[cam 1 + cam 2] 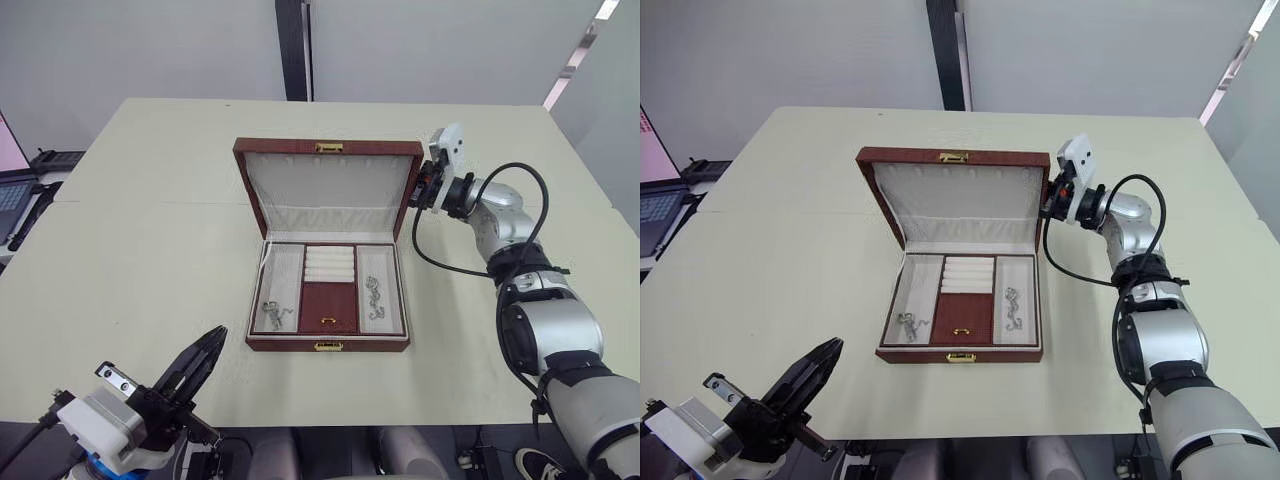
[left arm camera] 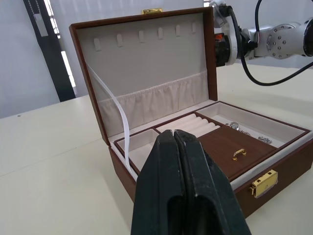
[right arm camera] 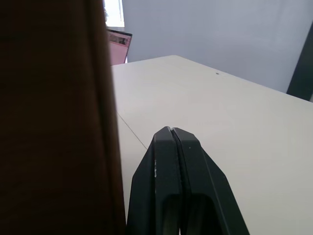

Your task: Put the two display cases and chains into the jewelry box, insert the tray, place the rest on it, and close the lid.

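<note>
The brown jewelry box (image 1: 327, 345) stands open in the middle of the table, its cream-lined lid (image 1: 330, 190) upright. A tray (image 1: 283, 243) with several compartments sits inside. One silver chain (image 1: 275, 315) lies in its left compartment and another chain (image 1: 374, 296) in its right. White ring rolls (image 1: 329, 262) and a small brown flap (image 1: 328, 306) fill the centre. The display cases are hidden. My left gripper (image 1: 218, 335) is shut and empty, near the table's front edge, left of the box. My right gripper (image 3: 170, 129) is shut, just behind the lid's right edge (image 3: 54, 117).
A white ribbon (image 2: 120, 117) links lid and box on the left side. A laptop (image 1: 10, 195) and cables sit beyond the table's left edge. A dark pillar (image 1: 293, 50) stands behind the table. The cream tabletop (image 1: 150, 240) surrounds the box.
</note>
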